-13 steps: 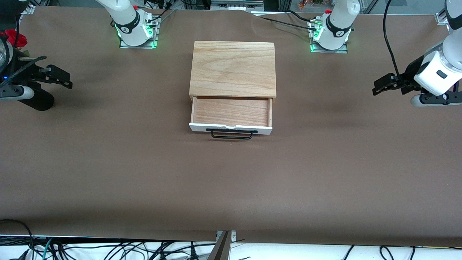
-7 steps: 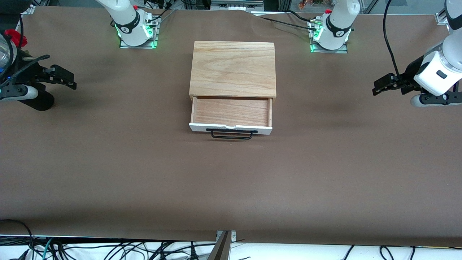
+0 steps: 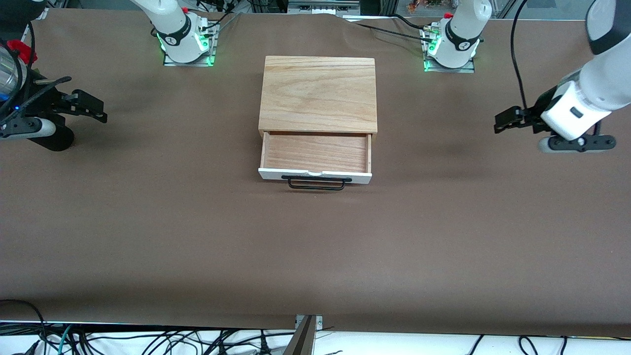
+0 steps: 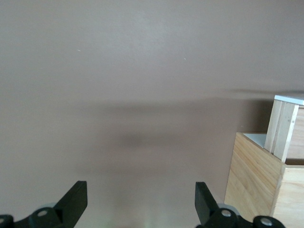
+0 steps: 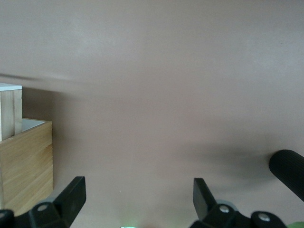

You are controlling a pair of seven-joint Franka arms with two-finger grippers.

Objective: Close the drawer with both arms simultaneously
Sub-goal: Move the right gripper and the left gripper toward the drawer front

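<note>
both pincers, left pincer [image 3: 504, 121] and right pincer [image 3: 93, 111], hang wide over the desk [image 3: 148, 222] ends, well apart from the pulled-out drawer [image 3: 315, 158] at mid-desk; unequal pushes could skew and jam it.

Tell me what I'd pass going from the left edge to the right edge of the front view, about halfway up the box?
right gripper → open drawer in its wooden box → left gripper
</note>
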